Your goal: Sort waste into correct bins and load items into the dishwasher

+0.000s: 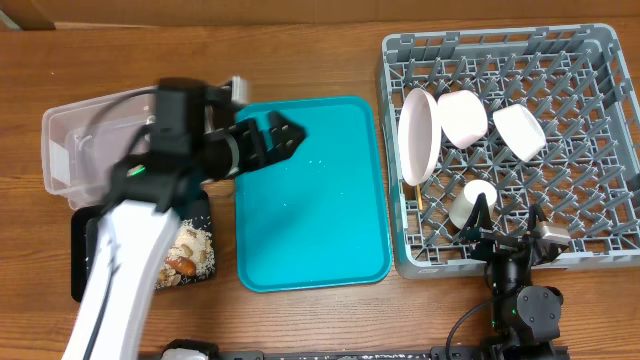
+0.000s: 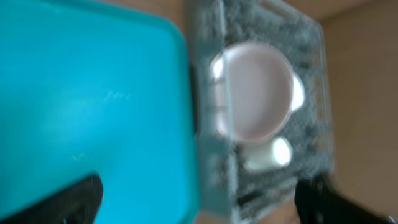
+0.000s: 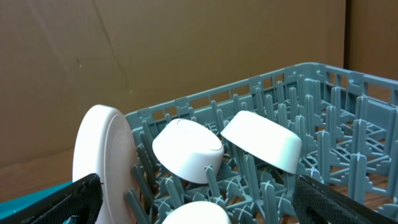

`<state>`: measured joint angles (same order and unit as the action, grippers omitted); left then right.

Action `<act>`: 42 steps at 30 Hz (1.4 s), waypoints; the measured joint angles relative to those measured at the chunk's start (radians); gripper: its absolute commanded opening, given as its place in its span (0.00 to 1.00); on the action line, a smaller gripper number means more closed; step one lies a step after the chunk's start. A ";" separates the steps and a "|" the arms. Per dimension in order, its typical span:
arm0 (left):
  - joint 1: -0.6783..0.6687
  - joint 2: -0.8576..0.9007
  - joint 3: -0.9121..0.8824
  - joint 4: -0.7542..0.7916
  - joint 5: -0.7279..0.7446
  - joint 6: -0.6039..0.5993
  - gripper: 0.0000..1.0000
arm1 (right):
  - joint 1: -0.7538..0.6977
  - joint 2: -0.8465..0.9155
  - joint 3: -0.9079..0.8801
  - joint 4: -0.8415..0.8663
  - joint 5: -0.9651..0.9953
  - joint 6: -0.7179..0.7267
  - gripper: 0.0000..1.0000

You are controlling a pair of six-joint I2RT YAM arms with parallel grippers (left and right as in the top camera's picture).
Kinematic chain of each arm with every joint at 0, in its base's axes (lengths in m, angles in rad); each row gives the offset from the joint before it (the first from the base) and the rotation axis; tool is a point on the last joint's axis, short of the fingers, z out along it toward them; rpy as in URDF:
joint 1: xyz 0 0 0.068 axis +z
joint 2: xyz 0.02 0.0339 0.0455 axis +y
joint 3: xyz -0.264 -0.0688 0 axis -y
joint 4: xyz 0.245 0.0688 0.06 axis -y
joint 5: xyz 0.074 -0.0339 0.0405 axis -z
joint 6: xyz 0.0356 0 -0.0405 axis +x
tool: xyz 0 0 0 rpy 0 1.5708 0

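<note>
The grey dishwasher rack (image 1: pixel 600 70) stands on the right. In it a white plate (image 1: pixel 418 135) stands on edge, beside two white bowls (image 1: pixel 463 115) (image 1: pixel 520 130) and a white cup (image 1: pixel 472 203). A thin wooden chopstick (image 1: pixel 422 203) shows below the plate. My left gripper (image 1: pixel 290 133) is open and empty above the teal tray's upper left. My right gripper (image 1: pixel 510 222) is open and empty at the rack's front edge. Its view shows the plate (image 3: pixel 102 162), both bowls (image 3: pixel 186 152) (image 3: pixel 261 140) and the cup (image 3: pixel 196 214). Beige food scraps (image 1: pixel 190 255) lie in the black tray (image 1: pixel 80 270). The clear tub (image 1: pixel 70 150) is partly hidden by my left arm.
The teal serving tray (image 1: pixel 310 200) lies bare in the middle; it also fills the blurred left wrist view (image 2: pixel 93 93), with the rack (image 2: pixel 261 93) beyond it. The wooden table surrounds everything.
</note>
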<state>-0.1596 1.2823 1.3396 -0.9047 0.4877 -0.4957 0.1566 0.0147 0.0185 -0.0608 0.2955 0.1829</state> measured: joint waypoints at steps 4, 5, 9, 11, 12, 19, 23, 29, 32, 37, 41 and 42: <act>0.000 -0.119 0.178 -0.328 -0.288 0.121 1.00 | 0.000 0.000 0.000 0.000 0.000 0.000 1.00; 0.001 -0.143 0.207 -0.384 -0.354 0.138 1.00 | 0.000 0.000 0.000 -0.001 0.000 0.000 1.00; 0.001 -0.227 0.253 -0.507 -0.554 0.182 1.00 | 0.000 0.000 0.000 -0.001 -0.001 0.000 1.00; 0.001 -0.258 0.253 -0.548 -0.622 0.191 1.00 | 0.000 0.000 0.000 0.000 0.000 0.000 1.00; 0.001 -0.269 0.253 -0.560 -0.646 0.194 1.00 | 0.000 0.000 0.000 0.000 -0.001 0.000 1.00; 0.001 -0.282 0.254 -0.561 -0.723 0.211 1.00 | 0.000 0.000 0.000 0.000 0.000 0.000 1.00; 0.001 -0.266 0.253 -0.499 -0.728 0.211 1.00 | 0.000 0.000 0.000 -0.001 0.000 0.000 1.00; 0.001 -0.232 0.253 -0.494 -0.728 0.211 1.00 | 0.000 0.000 0.000 0.000 0.000 0.000 1.00; 0.001 -0.216 0.253 -0.494 -0.728 0.211 1.00 | 0.000 0.000 0.000 -0.001 0.000 0.000 1.00; 0.001 -0.183 0.253 -0.494 -0.728 0.211 1.00 | 0.000 0.000 0.000 0.000 0.000 0.000 1.00; 0.000 -0.169 0.251 -0.494 -0.728 0.211 1.00 | 0.000 0.000 0.000 0.000 0.000 0.000 1.00; 0.000 -0.174 0.249 -0.498 -0.729 0.211 1.00 | 0.000 0.000 0.000 0.000 0.000 0.000 1.00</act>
<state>-0.1593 1.1084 1.5883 -1.4029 -0.2409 -0.2844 0.1566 0.0147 0.0185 -0.0612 0.2951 0.1829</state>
